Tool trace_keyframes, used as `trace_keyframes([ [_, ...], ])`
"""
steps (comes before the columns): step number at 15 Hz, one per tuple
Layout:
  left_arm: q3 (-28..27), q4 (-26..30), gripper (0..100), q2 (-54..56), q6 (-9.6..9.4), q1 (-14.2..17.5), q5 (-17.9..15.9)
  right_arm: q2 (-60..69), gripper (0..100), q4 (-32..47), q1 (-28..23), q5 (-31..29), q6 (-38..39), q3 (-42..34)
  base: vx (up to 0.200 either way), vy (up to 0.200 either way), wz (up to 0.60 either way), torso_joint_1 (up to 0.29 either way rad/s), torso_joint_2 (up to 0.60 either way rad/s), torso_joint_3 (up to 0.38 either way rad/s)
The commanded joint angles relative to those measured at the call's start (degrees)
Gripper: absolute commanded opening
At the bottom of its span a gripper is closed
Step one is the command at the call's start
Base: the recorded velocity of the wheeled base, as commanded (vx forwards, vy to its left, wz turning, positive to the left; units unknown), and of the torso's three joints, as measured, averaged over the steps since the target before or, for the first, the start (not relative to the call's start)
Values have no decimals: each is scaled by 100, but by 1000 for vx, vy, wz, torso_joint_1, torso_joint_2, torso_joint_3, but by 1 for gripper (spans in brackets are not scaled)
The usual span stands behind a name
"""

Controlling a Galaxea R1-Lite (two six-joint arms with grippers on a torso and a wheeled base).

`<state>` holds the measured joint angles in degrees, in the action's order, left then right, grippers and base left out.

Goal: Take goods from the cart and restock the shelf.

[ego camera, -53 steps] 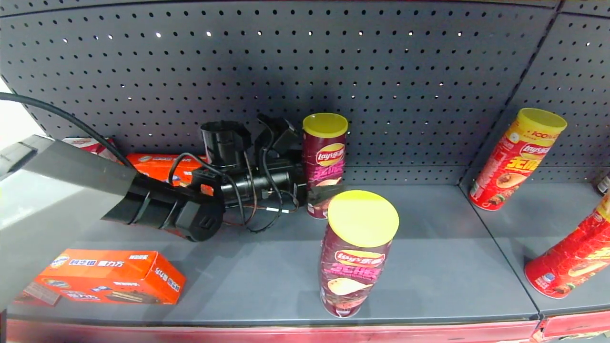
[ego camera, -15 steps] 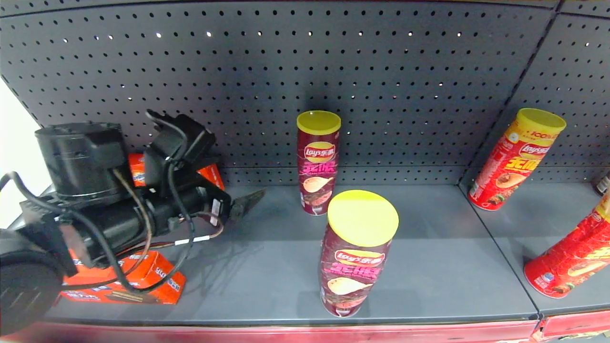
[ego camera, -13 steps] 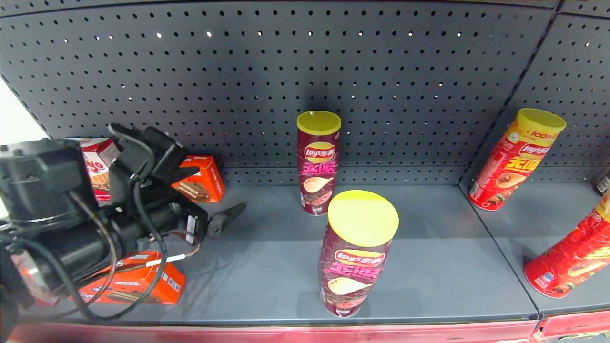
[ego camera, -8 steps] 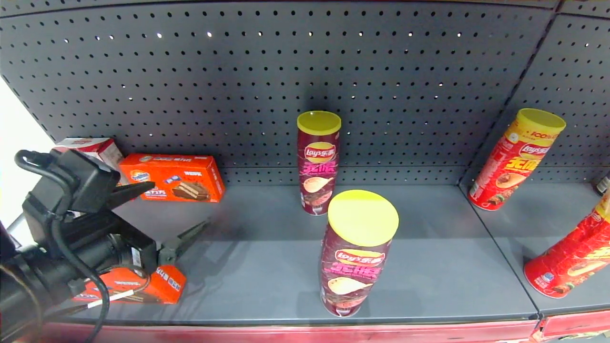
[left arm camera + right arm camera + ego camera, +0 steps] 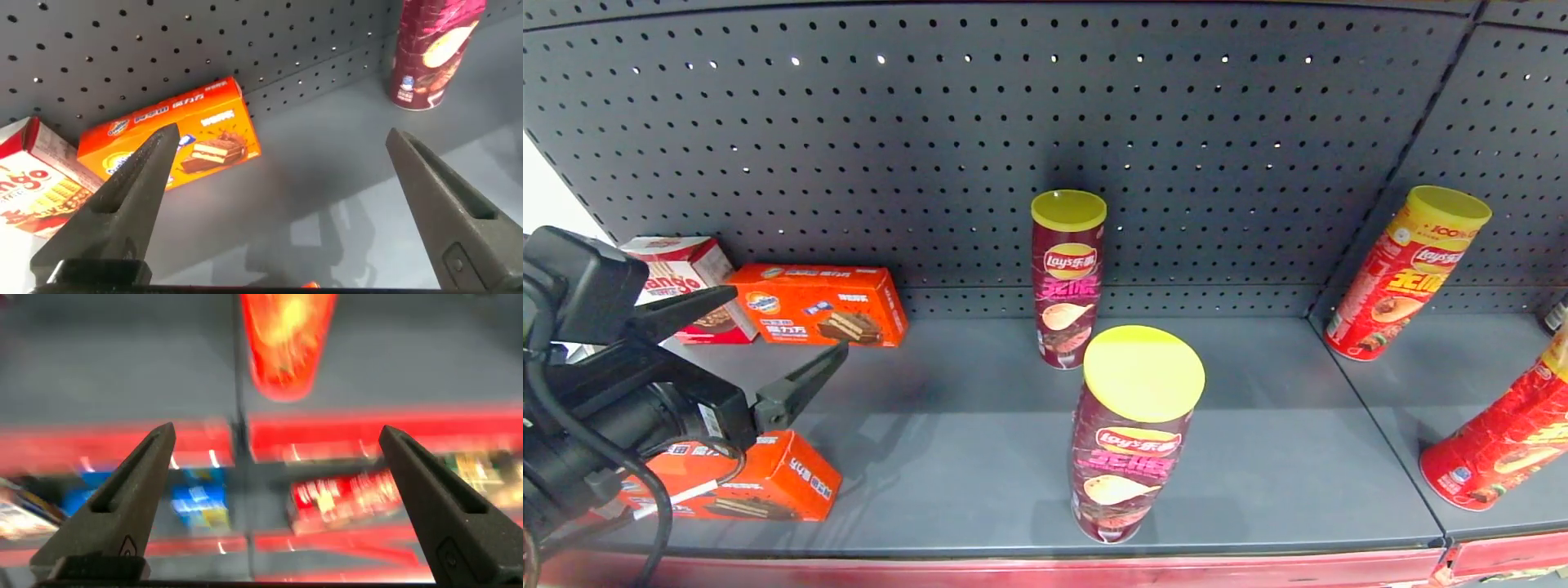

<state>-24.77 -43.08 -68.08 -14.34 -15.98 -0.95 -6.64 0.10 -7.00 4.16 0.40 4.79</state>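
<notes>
Shelf [image 5: 980, 441] looks tidy, but with the left gripper [image 5: 791, 318] and right gripper [image 5: 278, 431] both spread wide and empty, the left one could clip the front orange box [image 5: 768, 482] off the edge.

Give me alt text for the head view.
The left gripper, open and empty, hangs at the left end of the shelf by an orange box. Mid-shelf stand two maroon cans, the front can and the back can; red cans stand farther right.
</notes>
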Motion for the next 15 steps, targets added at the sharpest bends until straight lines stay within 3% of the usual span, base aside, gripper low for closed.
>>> trace_keyframes([
  [1,113,-34,100,102,1,7,-2,-1085,100,386,243,657,276,1323,0,0,0,0,0,0],
  [3,183,-34,100,102,1,16,-10,-1550,100,860,577,894,267,2079,0,0,0,0,0,0],
  [4,218,-42,100,102,-8,7,-10,-1920,100,1186,1069,1298,267,2615,0,0,0,0,0,0],
  [6,210,-51,100,102,-8,16,-10,-2465,100,1379,1948,1448,267,2887,0,0,0,0,0,0],
  [10,245,-51,100,102,-8,34,-63,-3352,100,1326,3468,1105,232,2782,0,0,0,0,0,0],
  [15,289,-42,100,102,-8,60,-63,-4495,100,614,4365,217,83,2782,0,0,0,0,0,0],
])
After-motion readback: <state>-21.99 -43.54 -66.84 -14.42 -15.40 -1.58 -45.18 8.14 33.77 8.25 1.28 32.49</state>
